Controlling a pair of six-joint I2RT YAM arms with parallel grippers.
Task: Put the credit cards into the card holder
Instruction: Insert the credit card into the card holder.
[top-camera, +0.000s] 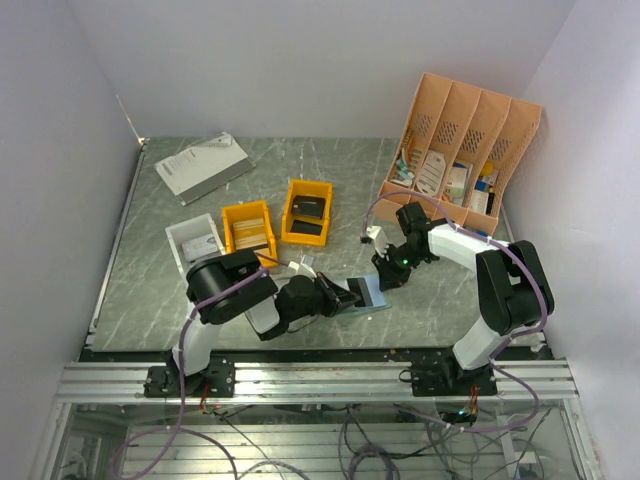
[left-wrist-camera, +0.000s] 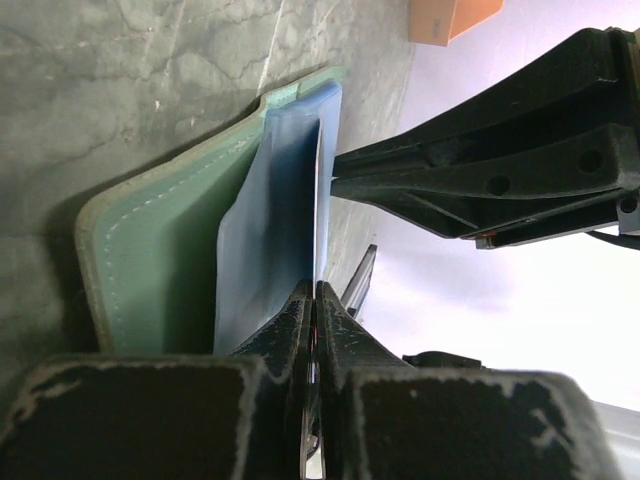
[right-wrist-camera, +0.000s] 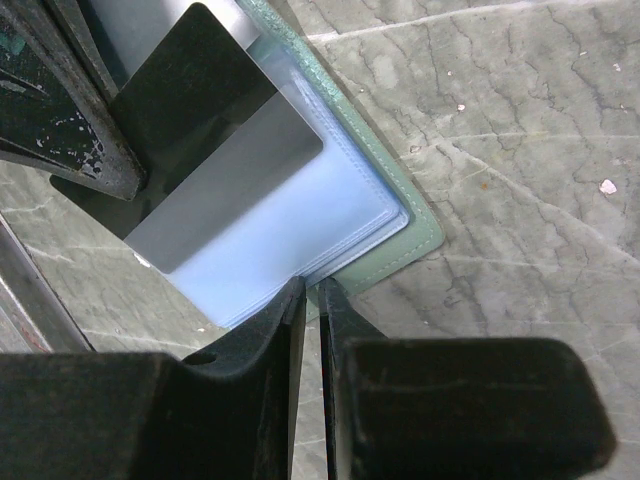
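The card holder (top-camera: 372, 292) lies open on the table near the front middle, grey-green outside (left-wrist-camera: 150, 260) with light blue sleeves (right-wrist-camera: 290, 230). My left gripper (top-camera: 345, 296) is shut on a dark and grey credit card (right-wrist-camera: 205, 150), seen edge-on in the left wrist view (left-wrist-camera: 319, 200). The card sits partly inside a blue sleeve. My right gripper (top-camera: 385, 272) comes from the far side with its jaws nearly closed, pinching the holder's edge (right-wrist-camera: 310, 290). Its fingers (left-wrist-camera: 480, 180) show beside the card in the left wrist view.
Two orange bins (top-camera: 250, 228) (top-camera: 307, 212) hold more cards, with a white bin (top-camera: 195, 240) to their left. A peach desk organiser (top-camera: 460, 150) stands at the back right. A grey booklet (top-camera: 203, 165) lies at the back left.
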